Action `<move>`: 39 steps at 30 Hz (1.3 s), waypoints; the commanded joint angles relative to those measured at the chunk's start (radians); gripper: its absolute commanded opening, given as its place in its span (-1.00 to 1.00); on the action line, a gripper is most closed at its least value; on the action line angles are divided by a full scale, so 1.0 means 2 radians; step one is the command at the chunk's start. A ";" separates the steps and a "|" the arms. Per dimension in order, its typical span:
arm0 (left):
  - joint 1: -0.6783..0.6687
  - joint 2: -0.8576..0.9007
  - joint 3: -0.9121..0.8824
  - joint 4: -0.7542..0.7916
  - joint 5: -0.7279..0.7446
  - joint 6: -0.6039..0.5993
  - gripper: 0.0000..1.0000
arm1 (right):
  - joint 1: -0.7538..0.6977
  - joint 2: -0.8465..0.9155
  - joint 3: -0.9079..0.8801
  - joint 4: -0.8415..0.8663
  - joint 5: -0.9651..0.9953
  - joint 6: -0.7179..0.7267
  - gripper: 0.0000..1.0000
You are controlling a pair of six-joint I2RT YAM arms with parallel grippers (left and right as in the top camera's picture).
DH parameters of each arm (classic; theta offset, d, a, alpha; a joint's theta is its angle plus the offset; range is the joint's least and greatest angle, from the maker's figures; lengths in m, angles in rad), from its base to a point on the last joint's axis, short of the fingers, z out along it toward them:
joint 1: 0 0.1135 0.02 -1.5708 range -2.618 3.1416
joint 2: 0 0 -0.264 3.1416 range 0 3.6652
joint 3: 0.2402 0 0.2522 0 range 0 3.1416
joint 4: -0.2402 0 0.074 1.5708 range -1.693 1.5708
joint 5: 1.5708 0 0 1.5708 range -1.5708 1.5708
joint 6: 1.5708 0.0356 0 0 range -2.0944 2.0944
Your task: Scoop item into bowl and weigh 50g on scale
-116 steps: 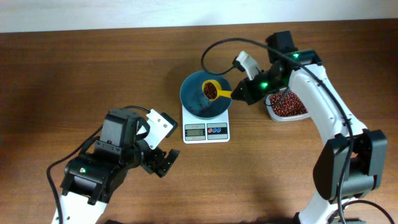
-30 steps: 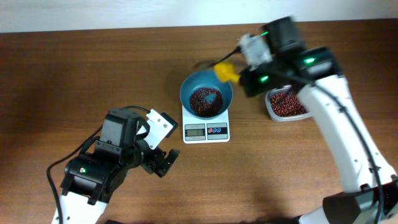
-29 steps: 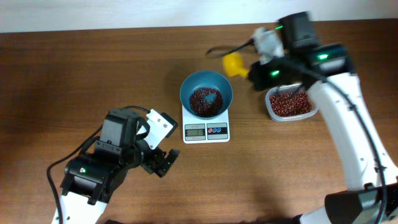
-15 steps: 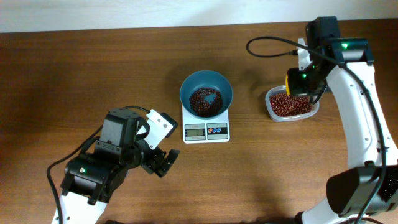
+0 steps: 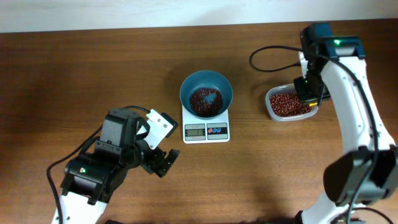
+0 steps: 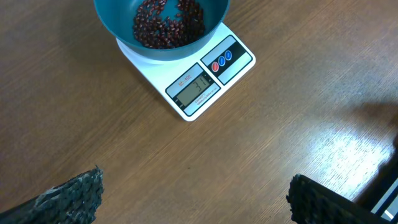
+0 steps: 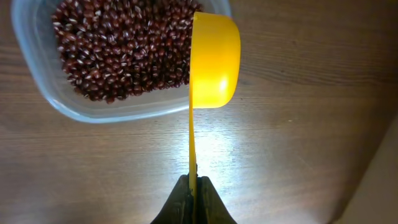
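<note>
The right fingers (image 7: 184, 200) are closed on the thin handle of a yellow scoop (image 7: 214, 59). The scoop is turned on edge, and its cup hangs over the right rim of a clear tub (image 7: 37, 93). The beans (image 7: 118, 50) in that tub lie beyond the fingertips, up and to the left of the cup. We cannot tell from the wrist view whether the cup touches them.

The left fingers (image 6: 74, 193) are spread wide and hold nothing, held still well above the tabletop (image 5: 93, 74). In the left wrist view the scale (image 6: 239, 65) lies ahead of them and well apart. The teal bowl (image 6: 109, 18) sits on it with a loose heap of beans inside.

About four seconds ago the scoop was over the bowl, loaded with beans. A second ago it was swinging away toward the far edge, blurred, and the bowl already held its heap. Half a second ago it was above the tub, and now it sits at the tub's right side. The left arm, bowl and scale have not moved through all of these.

The scale's display (image 6: 198, 87) shows dark digits that may read 31, though they are too small for us to be sure. There is tiny red print above the display that we cannot read. Beside the display are a red and two blue round buttons (image 6: 222, 60).
</note>
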 commanded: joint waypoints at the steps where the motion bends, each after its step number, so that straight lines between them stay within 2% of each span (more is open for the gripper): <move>1: -0.002 0.000 0.001 0.001 0.007 0.010 0.98 | -0.004 0.015 -0.006 0.010 0.014 -0.006 -0.92; 8: -0.002 0.000 0.001 0.001 0.007 0.010 0.98 | -0.004 0.034 -0.006 0.012 0.079 -0.008 -0.92; 19: -0.002 0.000 0.001 0.001 0.007 0.009 0.98 | 0.020 0.046 -0.006 0.042 0.076 -0.016 -0.92; 30: -0.002 0.000 0.001 0.001 0.007 0.010 0.98 | 0.027 0.052 -0.013 0.038 -0.004 -0.016 -0.92; 36: -0.002 0.000 0.001 0.001 0.007 0.009 0.98 | 0.030 0.052 -0.056 0.044 -0.008 -0.016 -0.92; 39: -0.002 0.000 0.001 0.001 0.007 0.009 0.98 | 0.029 0.052 -0.068 0.047 -0.104 -0.016 -0.92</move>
